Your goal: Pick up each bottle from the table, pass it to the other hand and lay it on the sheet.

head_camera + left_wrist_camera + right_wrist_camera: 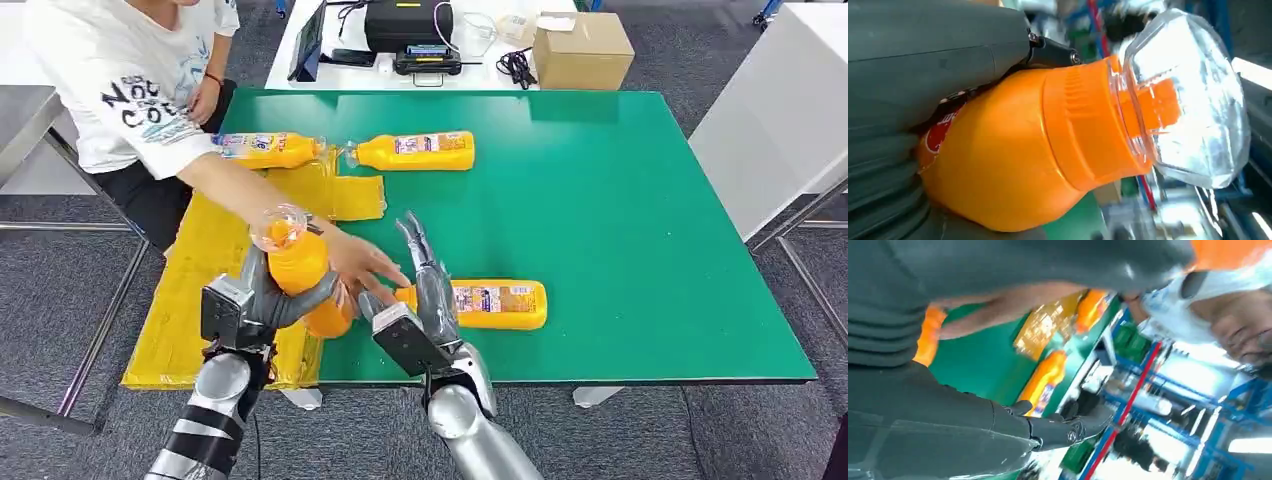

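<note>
Gripping an orange bottle (297,268) low in the frame, the left hand (262,300) is clamped around it; the right hand (425,290) is raised empty, fingers apart, beside a person's hand (362,262).

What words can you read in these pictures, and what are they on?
"Noc" over "COC", partly hidden: on the person's white T-shirt.
Colourful labels on the lying orange plastic bottles: too small to read.
Red label on the orange bottle held in the left hand: too hidden to read.

Silver ribbed arms; grey left hand (262,300), right hand (425,290), darker fingers.
</note>
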Controlling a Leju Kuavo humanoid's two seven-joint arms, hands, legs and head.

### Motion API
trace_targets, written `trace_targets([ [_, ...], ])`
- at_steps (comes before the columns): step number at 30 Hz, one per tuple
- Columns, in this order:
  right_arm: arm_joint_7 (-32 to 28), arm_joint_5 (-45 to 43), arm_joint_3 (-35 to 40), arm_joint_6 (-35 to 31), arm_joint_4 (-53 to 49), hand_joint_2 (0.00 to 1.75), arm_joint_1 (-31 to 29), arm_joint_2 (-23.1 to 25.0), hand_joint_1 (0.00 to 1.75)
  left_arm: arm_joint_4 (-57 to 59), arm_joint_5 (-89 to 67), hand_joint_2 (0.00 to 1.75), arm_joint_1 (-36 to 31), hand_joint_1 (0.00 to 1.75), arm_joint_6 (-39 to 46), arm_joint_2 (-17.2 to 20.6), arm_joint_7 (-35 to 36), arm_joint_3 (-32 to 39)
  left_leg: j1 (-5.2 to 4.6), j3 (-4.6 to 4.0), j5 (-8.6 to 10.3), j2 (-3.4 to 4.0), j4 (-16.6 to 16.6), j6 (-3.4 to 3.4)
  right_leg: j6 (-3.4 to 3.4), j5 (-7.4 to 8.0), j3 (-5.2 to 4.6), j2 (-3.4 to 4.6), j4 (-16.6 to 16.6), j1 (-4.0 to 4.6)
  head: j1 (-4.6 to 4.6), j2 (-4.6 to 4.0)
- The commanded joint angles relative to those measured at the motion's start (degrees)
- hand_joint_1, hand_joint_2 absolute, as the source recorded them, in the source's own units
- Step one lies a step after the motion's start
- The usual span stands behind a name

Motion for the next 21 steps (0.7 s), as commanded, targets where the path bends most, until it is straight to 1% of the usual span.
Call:
trace_targets([
  [1,-2.4,-5.8,2.3,4.2,-11.0,0.0,2.1,-3.9,0.0,4.1,-15.1,1.75,-8.3,1.75,13.0,5.3,-2.2,6.5,0.1,0.22,-0.1,0.01,0.0,-0.12,-0.15,-0.1,0.23,-0.03,0.0,0.11,-0.02,0.0],
  [4,-2.4,-5.9,2.2,4.3,-11.4,0.0,2.1,-4.0,0.0,4.2,-15.2,1.75,-8.3,1.75,12.9,5.3,-2.1,6.8,0.06,0.1,-0.03,0.01,0.0,-0.06,-0.08,-0.03,0.1,-0.01,0.0,0.06,-0.04,0.0],
  [5,-2.4,-5.9,2.2,4.3,-11.4,0.0,2.1,-4.0,0.0,4.2,-15.2,1.75,-8.3,1.75,12.9,5.3,-2.1,6.8,0.11,0.3,-0.13,0.02,0.0,-0.1,-0.13,-0.12,0.31,-0.02,0.0,0.11,-0.04,0.0],
  [7,-2.4,-5.9,2.2,4.3,-11.2,0.0,2.1,-4.0,0.0,4.3,-15.5,1.75,-8.1,1.75,12.9,5.1,-2.2,6.6,0.08,0.19,-0.05,0.02,0.0,-0.05,-0.07,-0.05,0.19,-0.01,0.0,0.07,-0.02,0.0],
  [8,-2.4,-5.9,2.2,4.3,-11.2,0.0,2.1,-4.0,0.0,4.3,-15.5,1.75,-8.1,1.75,12.9,5.1,-2.2,6.6,0.11,0.32,-0.13,0.02,0.0,-0.08,-0.1,-0.11,0.34,-0.03,0.0,0.11,-0.04,0.0],
  [11,-2.4,-5.9,2.2,4.3,-11.2,0.0,2.1,-4.0,0.0,4.3,-15.5,1.75,-8.1,1.75,12.9,5.1,-2.2,6.6,0.11,0.36,-0.15,0.02,0.0,-0.07,-0.11,-0.14,0.39,-0.02,0.0,0.11,-0.02,0.0],
  [12,-3.5,-7.7,1.4,4.0,-11.5,0.0,2.4,-3.5,0.0,5.3,-20.1,1.75,-8.6,1.75,16.9,5.6,-1.4,6.2,0.11,0.38,-0.16,0.03,0.0,-0.08,-0.12,-0.15,0.4,-0.01,0.0,0.11,-0.02,0.0],
  [15,-3.5,-9.5,0.1,3.2,-13.6,0.0,2.9,-3.5,0.0,8.9,-30.5,1.75,-9.9,1.75,23.3,6.9,-0.1,6.1,0.15,0.56,-0.22,0.04,0.0,-0.14,-0.19,-0.21,0.6,-0.02,0.0,0.16,-0.02,0.0],
  [16,-3.5,-9.5,0.1,3.2,-13.9,0.0,2.9,-3.7,0.0,10.4,-36.1,1.75,-10.1,1.75,26.8,7.4,1.0,5.4,0.07,0.26,-0.06,-0.03,0.0,-0.09,-0.11,-0.08,0.29,-0.06,0.0,0.07,-0.02,0.0],
  [18,-3.4,-9.9,-0.2,2.9,-14.1,0.0,3.1,-3.6,0.0,12.5,-41.3,1.75,-10.5,1.75,27.3,7.4,2.2,5.3,0.12,0.49,-0.16,0.0,0.0,-0.15,-0.19,-0.17,0.52,-0.05,0.0,0.13,-0.02,0.0],
  [19,-3.6,-10.9,-0.6,2.8,-14.2,0.0,3.4,-3.3,0.0,13.3,-38.0,1.75,-10.6,1.75,25.6,6.8,0.4,5.4,0.04,0.25,-0.04,-0.05,-0.1,-0.08,-0.1,-0.07,0.26,-0.07,0.0,0.05,-0.02,0.0],
  [20,-3.7,-10.9,-0.4,2.7,-14.4,0.0,3.5,-3.4,0.0,14.3,-36.4,1.75,-10.9,1.75,24.1,6.4,0.0,5.5,0.07,0.33,-0.08,-0.03,0.0,-0.1,-0.12,-0.1,0.35,-0.07,0.0,0.08,-0.02,0.0],
  [21,-3.9,-11.0,-0.3,2.4,-15.0,0.0,3.6,-3.3,0.0,15.5,-38.8,1.75,-11.2,1.75,26.8,6.6,-0.1,4.8,0.11,0.45,-0.13,-0.08,0.0,-0.12,-0.15,-0.16,0.49,-0.12,-0.1,0.12,-0.02,0.0],
])
